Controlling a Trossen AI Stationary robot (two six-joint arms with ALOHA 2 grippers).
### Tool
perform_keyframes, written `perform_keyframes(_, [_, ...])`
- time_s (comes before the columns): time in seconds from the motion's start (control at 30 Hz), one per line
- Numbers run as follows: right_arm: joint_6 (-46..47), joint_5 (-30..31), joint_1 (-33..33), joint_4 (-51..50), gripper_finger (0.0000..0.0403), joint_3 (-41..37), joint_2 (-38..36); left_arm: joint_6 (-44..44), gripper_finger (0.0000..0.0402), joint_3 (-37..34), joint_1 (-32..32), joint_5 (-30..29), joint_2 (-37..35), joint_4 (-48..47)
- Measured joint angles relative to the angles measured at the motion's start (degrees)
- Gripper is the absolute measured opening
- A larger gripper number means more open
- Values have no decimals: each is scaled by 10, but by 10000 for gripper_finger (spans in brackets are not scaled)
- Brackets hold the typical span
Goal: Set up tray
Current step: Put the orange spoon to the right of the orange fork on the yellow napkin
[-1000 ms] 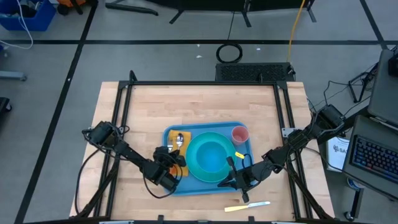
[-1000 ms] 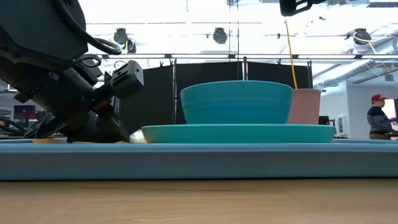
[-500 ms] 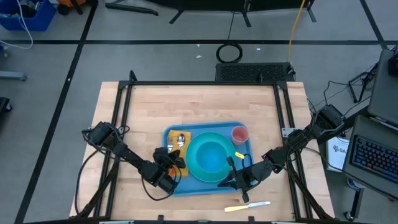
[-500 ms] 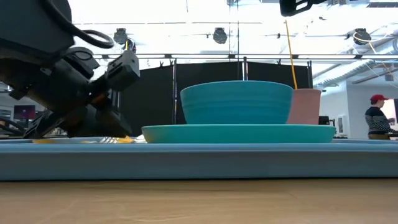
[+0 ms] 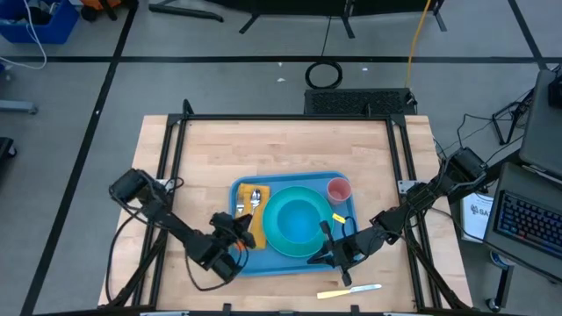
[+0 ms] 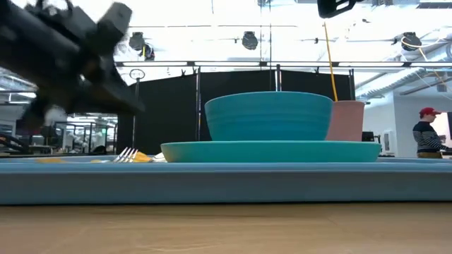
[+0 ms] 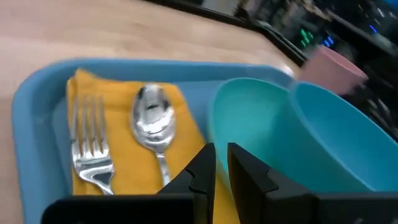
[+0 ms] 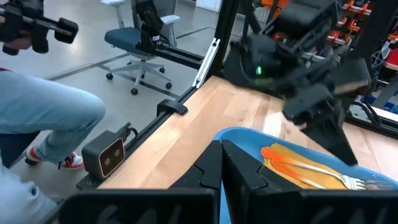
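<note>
High view: tray (image 5: 255,263) at table's (image 5: 281,149) near-centre, carrying teal plate (image 5: 274,239), bowl (image 5: 294,219), pink cup (image 5: 339,189), yellow napkin (image 5: 252,230). Left gripper (image 5: 235,230) over napkin; right gripper (image 5: 327,235) above plate rim, shut, empty. A knife (image 5: 349,290) lies off-tray.

Left wrist view: fork (image 7: 90,146) beside spoon (image 7: 152,121) on napkin; fingers (image 7: 202,168) slightly parted, empty.

glossy metal spoon (image 7: 151,118), matt plastic tray (image 7: 37,134)
</note>
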Motion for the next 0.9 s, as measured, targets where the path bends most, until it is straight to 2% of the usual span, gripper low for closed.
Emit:
perform_keyframes(0.23, [11, -1, -9, 47, 0, 1, 0, 210, 44, 0, -79, -18, -66, 78])
perform_keyframes(0.3, [37, -1, -24, 33, 0, 11, 0, 264, 44, 0, -102, -8, -83, 82])
perform_keyframes(0.37, [74, -13, -48, 4, 0, 29, 0, 279, 44, 0, -121, 8, -93, 87])
perform_keyframes(0.5, [162, -107, -116, -92, 0, 77, 0, 301, 44, 0, -160, 11, -98, 89])
perform_keyframes(0.67, [243, -226, -212, -201, 8, 152, 0, 320, 44, 0, -199, -14, -98, 85])
perform_keyframes(0.9, [279, -331, -336, -299, 33, 240, 1, 385, 44, 0, -233, -40, -98, 70])
